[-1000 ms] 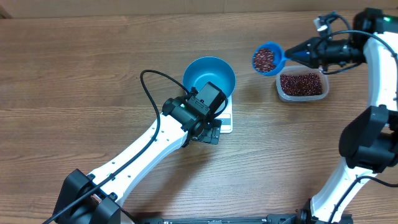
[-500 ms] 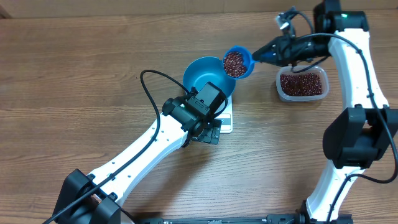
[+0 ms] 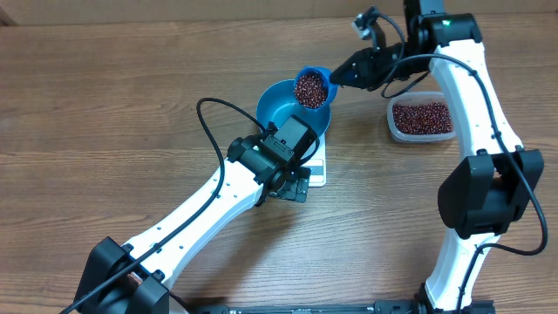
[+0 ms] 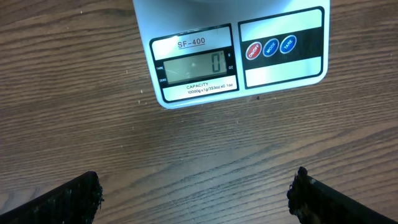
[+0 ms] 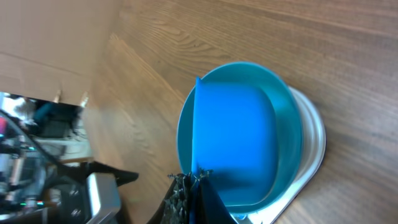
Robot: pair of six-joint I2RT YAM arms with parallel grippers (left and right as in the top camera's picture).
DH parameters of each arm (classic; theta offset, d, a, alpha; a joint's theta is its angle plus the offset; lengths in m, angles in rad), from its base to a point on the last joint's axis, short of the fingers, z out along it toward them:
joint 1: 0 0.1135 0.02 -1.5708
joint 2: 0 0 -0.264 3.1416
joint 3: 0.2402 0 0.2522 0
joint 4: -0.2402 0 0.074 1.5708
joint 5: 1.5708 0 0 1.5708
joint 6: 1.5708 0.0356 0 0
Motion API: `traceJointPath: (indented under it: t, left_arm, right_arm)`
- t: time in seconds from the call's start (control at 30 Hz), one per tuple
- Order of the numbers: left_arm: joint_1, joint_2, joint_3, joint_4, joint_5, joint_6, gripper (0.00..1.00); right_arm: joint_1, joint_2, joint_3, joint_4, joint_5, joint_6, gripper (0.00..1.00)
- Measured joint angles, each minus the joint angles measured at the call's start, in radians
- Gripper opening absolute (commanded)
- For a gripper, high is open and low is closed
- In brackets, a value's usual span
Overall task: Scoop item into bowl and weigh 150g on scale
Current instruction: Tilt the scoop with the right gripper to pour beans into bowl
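Observation:
The blue bowl [image 3: 281,113] stands on the white scale [image 3: 317,172], and the part of its inside that shows is bare blue. My right gripper [image 3: 347,73] is shut on the handle of a small blue scoop [image 3: 311,88]. The scoop is heaped with dark red beans and hangs tilted over the bowl's far right rim. The right wrist view looks along the shut gripper [image 5: 193,182] at the scoop's underside [image 5: 235,127], with the bowl [image 5: 291,106] and scale [image 5: 314,151] beneath. My left gripper [image 3: 295,186] hovers open over the wood [image 4: 196,183] in front of the scale [image 4: 283,74], whose display [image 4: 194,65] reads 0.
A clear plastic tub [image 3: 422,118] holding more of the beans sits right of the bowl, under my right arm. A black cable [image 3: 207,131] loops over the table left of the bowl. Cardboard borders the table's far edge [image 3: 174,9].
My right arm has carried the filled scoop leftward, from beside the tub to over the bowl's rim. The left arm has not moved.

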Motion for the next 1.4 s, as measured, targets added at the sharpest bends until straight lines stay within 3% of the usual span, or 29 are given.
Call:
traceJointPath:
  t: [0.4, 1.4]
  left_arm:
    - [0.0, 0.0, 0.0, 0.0, 0.0, 0.0, 0.99]
    - [0.0, 0.0, 0.0, 0.0, 0.0, 0.0, 1.0]
  right_arm:
    - [0.093, 0.0, 0.035, 0.027, 0.214, -0.002, 0.04]
    - [0.203, 0.0, 0.14, 0.053, 0.373, -0.116, 0.04]
